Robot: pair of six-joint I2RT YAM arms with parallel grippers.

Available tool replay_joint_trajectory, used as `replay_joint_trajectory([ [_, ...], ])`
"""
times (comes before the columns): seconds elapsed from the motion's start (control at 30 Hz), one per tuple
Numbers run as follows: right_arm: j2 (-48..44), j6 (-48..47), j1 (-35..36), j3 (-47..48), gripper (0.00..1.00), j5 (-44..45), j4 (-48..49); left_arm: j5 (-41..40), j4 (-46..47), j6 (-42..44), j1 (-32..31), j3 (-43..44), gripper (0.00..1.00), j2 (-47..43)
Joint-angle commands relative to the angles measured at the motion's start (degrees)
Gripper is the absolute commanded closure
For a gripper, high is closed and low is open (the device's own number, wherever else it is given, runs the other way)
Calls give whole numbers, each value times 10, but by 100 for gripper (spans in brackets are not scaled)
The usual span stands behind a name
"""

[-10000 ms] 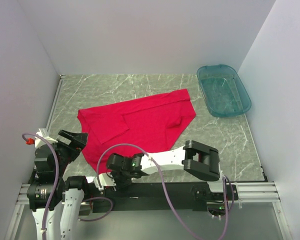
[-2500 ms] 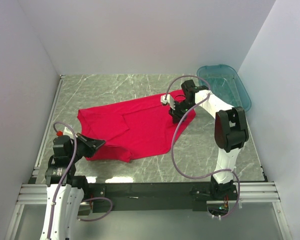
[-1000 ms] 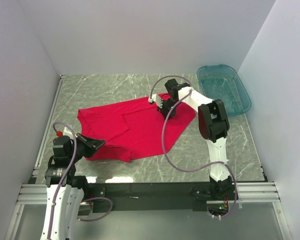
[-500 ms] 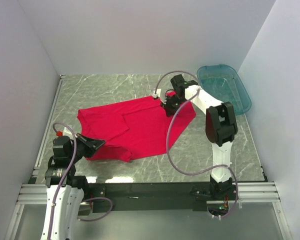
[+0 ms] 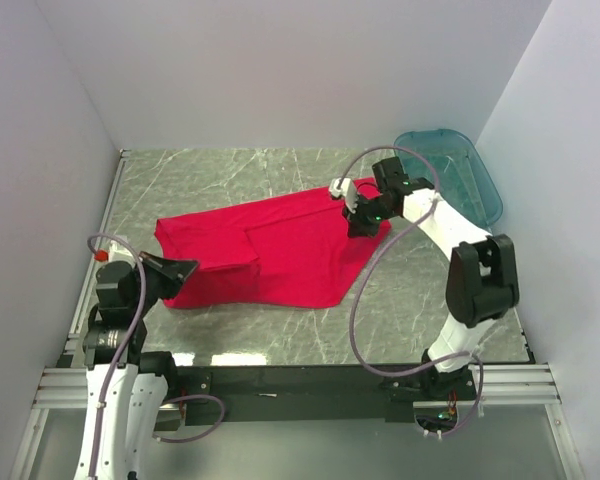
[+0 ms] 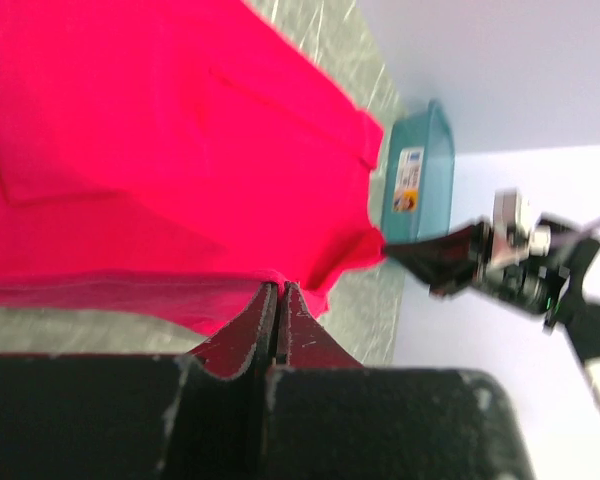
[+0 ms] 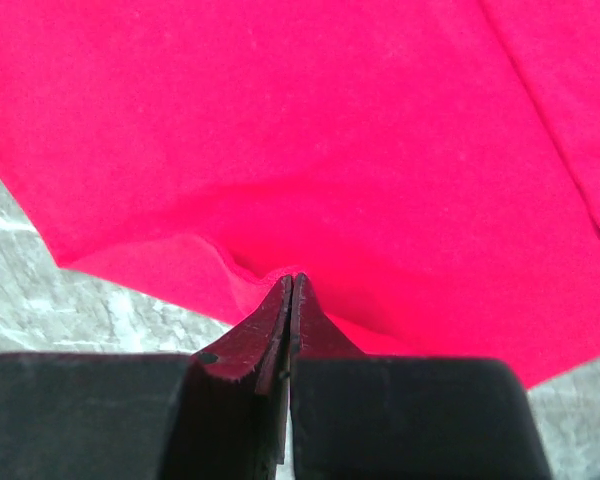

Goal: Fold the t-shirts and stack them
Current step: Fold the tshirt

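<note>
One bright red t-shirt [image 5: 280,250] lies spread across the marble table, partly folded along its left side. My left gripper [image 5: 187,268] is at the shirt's near-left edge. In the left wrist view it [image 6: 278,290] is shut, with the red hem [image 6: 130,300] pinched at its tips. My right gripper [image 5: 357,227] is at the shirt's far-right edge. In the right wrist view it [image 7: 291,280] is shut on a small raised pucker of the red cloth [image 7: 280,120] just inside the hem.
A teal translucent basin [image 5: 450,180] stands at the back right, close behind the right arm; it also shows in the left wrist view [image 6: 417,180]. White walls close in the table [image 5: 420,290] on three sides. Bare marble lies in front of the shirt.
The right gripper has shifted right to the shirt's right edge and closed on it. The left arm has moved in a little and its gripper has closed on the near-left hem.
</note>
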Motion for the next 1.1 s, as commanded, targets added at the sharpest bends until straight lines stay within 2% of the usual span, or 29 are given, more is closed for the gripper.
replay_joint_trajectory([
  [0.0,-57,45,-10,-30,100,-30,69,-39,63,-12,2,35,99,26],
  [0.17,-86,77,-39,-57,100,-44,103,-51,80,-7,2,64,99,57],
  [0.63,-133,94,-140,-124,100,-66,111,-87,54,23,2,116,99,54],
  [1.07,-191,25,-205,-206,100,-97,65,-85,26,20,2,94,99,31],
])
